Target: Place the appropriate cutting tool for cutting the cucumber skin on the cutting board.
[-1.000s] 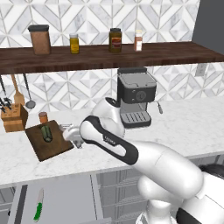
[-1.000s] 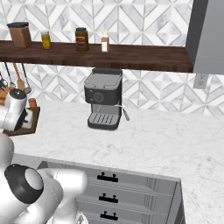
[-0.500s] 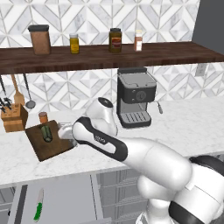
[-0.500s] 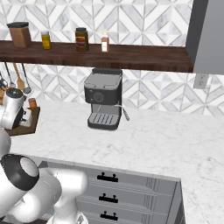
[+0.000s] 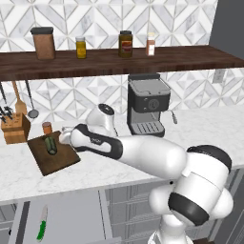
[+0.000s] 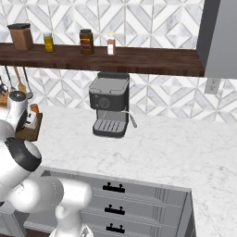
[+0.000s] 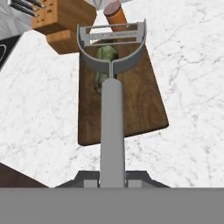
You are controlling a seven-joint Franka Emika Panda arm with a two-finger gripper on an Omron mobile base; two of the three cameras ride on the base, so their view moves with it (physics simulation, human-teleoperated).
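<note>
Marble counter point(image 7: 183, 131) lies beneath us; our gripper point(image 7: 112, 177) clamps the peeler point(image 7: 112, 100) above the cutting board point(image 7: 140, 105), over the cucumber point(image 7: 104, 65). Releasing here could knock the cucumber.

1. No words, brand names or numbers can be read anywhere.
2. The dark jar point(image 5: 125, 44) on the far shelf point(image 5: 190, 56) has a red label, but it is too blurred to read.
</note>
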